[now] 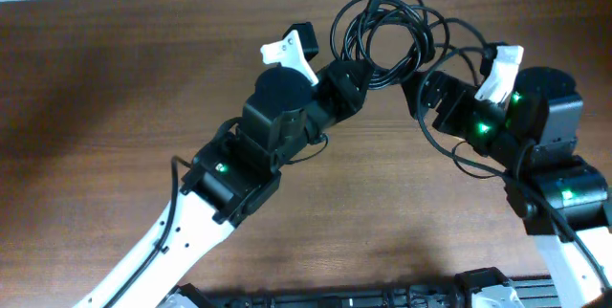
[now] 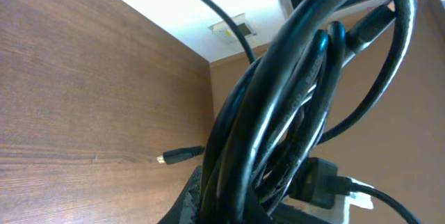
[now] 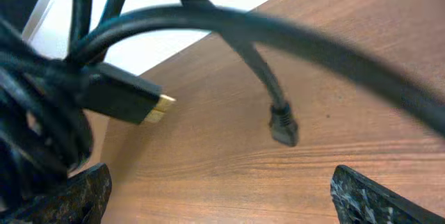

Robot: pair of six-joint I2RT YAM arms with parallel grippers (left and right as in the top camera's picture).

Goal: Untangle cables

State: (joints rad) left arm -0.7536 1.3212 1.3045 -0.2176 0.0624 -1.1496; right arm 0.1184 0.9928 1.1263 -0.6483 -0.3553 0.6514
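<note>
The left claw [image 1: 352, 80] is pinched tight on the cables [image 1: 382, 29], a black bundle of loose loops up near the far edge of the counter [image 1: 115, 88], right between the two arms. From the left wrist that bundle crowds the right half of the view: glossy black strands sweep up in a big arc and run down into the claw at the bottom of the picture. One stray end reaches out over the wood with a small gold-tipped plug [image 2: 172, 157]. Across the way, the right claw [image 1: 427, 93] sits just beside the coil and stands wide, its dark fingers [image 3: 375, 196] far apart at the bottom corners of its own view with bare wood showing between them. The mass of cords hangs over the left-hand finger there, though I cannot tell whether it touches. A flat black plug with a gold tip [image 3: 154, 109] juts out of that mass, a thin cord drops to a small dark plug [image 3: 284, 128] low over the counter, and one thick, blurred strand crosses above the gap.
</note>
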